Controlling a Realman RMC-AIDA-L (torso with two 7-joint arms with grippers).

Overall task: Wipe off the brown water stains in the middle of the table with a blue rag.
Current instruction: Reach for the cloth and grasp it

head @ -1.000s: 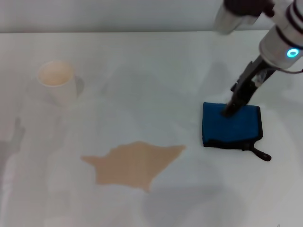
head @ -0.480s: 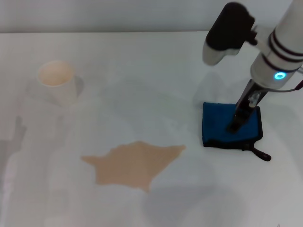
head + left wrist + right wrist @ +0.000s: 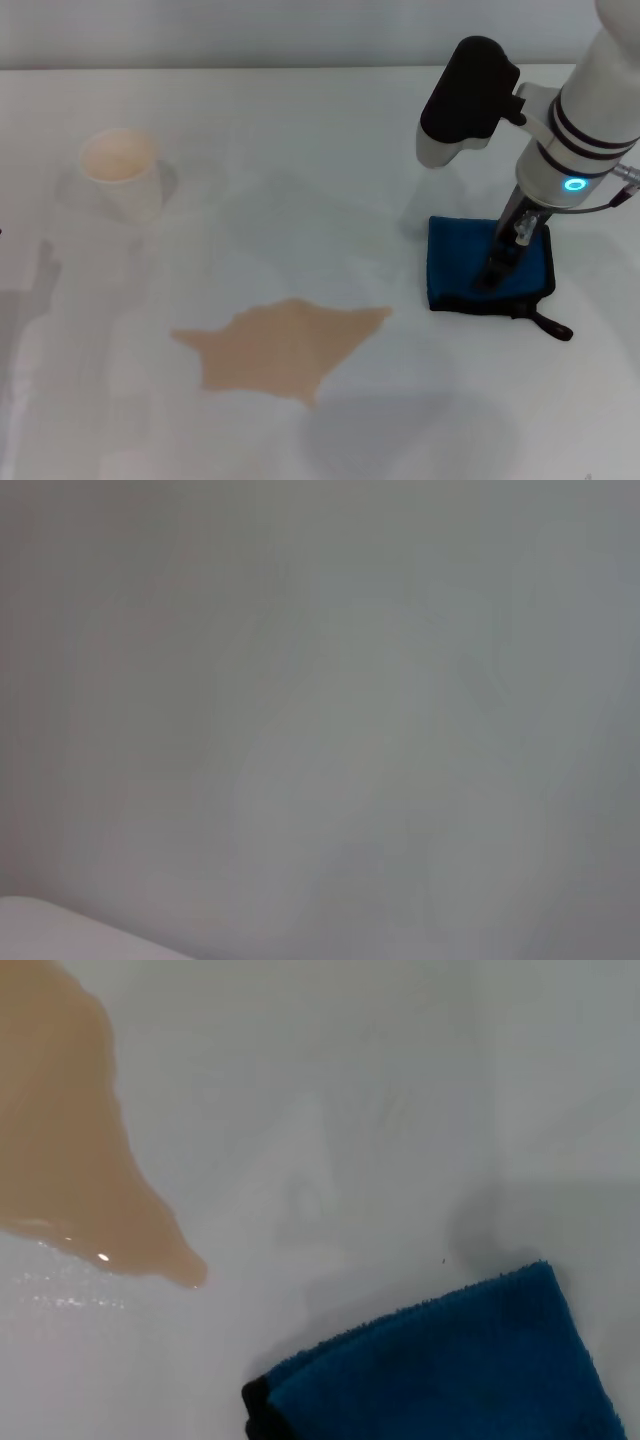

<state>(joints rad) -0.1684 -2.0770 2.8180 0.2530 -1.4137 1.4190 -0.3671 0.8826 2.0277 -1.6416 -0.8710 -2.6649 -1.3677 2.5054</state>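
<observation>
1. The blue rag (image 3: pixel 487 266) is lying flat on the white table (image 3: pixel 300 150), on the robot's right side, with its black loop tab trailing off the near right corner

2. The right gripper (image 3: pixel 489 276) is reaching down from above, its dark fingertips resting on the middle of the rag; whether those fingers are spread or closed on the cloth cannot be told from the head view

3. The brown water stains (image 3: pixel 283 345) are sitting as one tan puddle near the table's middle, to the left of the rag and apart from it, a strip of bare white surface lying between the puddle's pointed tip and the cloth's edge

4. A white paper cup (image 3: pixel 123 174) is standing upright at the far left, well apart from both puddle and rag

5. The right wrist view is showing what the head view does not: the rag's (image 3: pixel 440 1365) terry pile and black edging up close, and wet glints along the rim of the puddle (image 3: pixel 60 1150); the arm's own fingers are not showing there

6. The left wrist view is showing only a featureless grey blur, and the left gripper is not appearing in any view
</observation>
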